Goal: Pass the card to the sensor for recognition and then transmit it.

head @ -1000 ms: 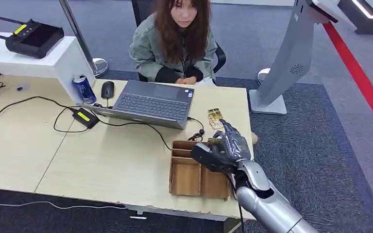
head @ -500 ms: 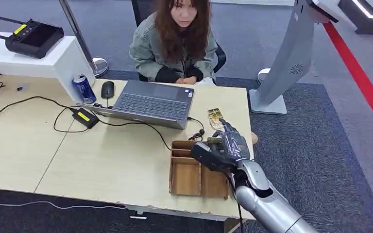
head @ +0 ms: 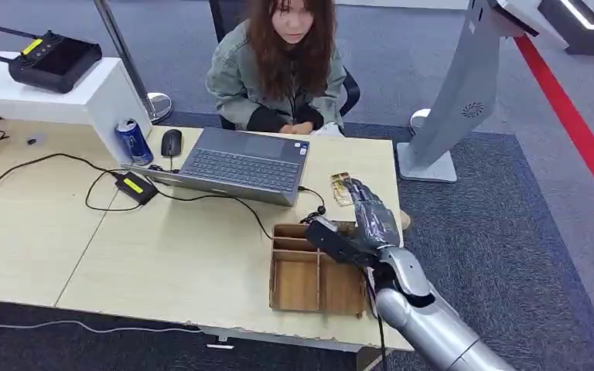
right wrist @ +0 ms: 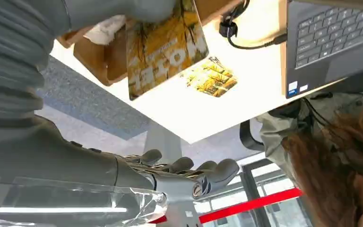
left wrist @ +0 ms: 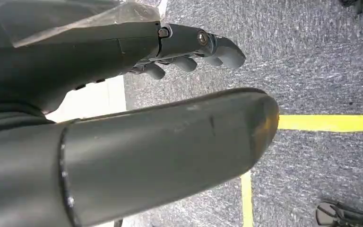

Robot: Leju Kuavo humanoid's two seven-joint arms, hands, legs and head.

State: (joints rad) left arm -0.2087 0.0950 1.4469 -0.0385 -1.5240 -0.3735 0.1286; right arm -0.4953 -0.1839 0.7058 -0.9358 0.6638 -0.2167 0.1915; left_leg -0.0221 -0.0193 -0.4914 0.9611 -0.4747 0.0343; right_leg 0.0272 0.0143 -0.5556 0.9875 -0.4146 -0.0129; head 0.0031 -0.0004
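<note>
A yellow patterned card [right wrist: 165,47] with white lettering stands tilted at the far end of the wooden box [head: 309,282]; in the head view it is a yellow sliver [head: 346,226]. My right hand [head: 360,224] hovers over that end of the box with its fingers [right wrist: 189,168] stretched out toward the table's far side. Its thumb [head: 329,236] points left and covers one edge of the card, and the fingers stay apart from it. Another yellow card [head: 343,188] lies flat on the table just beyond the fingertips. My left hand [left wrist: 189,47] hangs over carpet, holding nothing.
A person sits behind an open laptop [head: 240,164] at the table's far side. A black cable [head: 309,212] runs close to the box. A soda can [head: 134,141], a mouse [head: 171,142] and a power brick [head: 134,186] lie to the left. A grey kiosk stand [head: 452,108] stands on the right.
My right hand's fingers have straightened from a curl and the thumb has swung out to the left. The card stays at the box's far end.
</note>
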